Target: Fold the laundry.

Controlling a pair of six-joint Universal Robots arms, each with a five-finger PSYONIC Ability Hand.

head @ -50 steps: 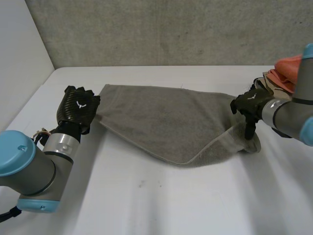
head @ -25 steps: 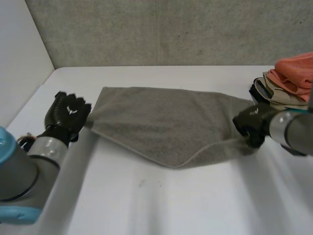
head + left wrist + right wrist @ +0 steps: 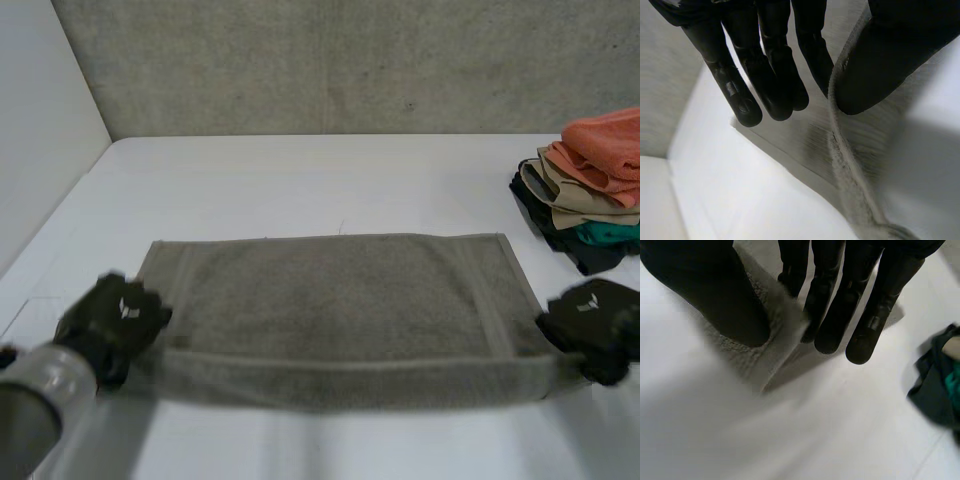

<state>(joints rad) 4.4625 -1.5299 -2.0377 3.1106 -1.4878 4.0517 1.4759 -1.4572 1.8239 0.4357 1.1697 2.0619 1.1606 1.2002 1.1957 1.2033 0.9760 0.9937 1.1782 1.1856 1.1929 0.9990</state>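
My left hand (image 3: 112, 318) pinches the towel (image 3: 340, 295) at its near left corner, and my right hand (image 3: 592, 320) pinches it at the near right corner. In my left wrist view the towel's thick hem (image 3: 840, 145) runs up between my thumb (image 3: 890, 55) and my straight fingers (image 3: 772, 75), clamped there. In my right wrist view the corner of the cloth (image 3: 777, 332) is caught the same way, thumb (image 3: 705, 285) on one side, fingers (image 3: 832, 305) on the other.

The towel is grey-brown and lies spread wide across the white counter (image 3: 300, 170) in front of me, its long side running from one hand to the other. Its far part rests flat on the counter. Its near edge is stretched taut between my hands, and I cannot tell whether that edge touches the surface.

At the counter's far right sits a pile of folded clothes (image 3: 590, 180), orange on top, then beige, green and dark pieces below. It stands apart from the towel, near its far right corner. Behind the counter is a bare concrete wall (image 3: 330, 60).
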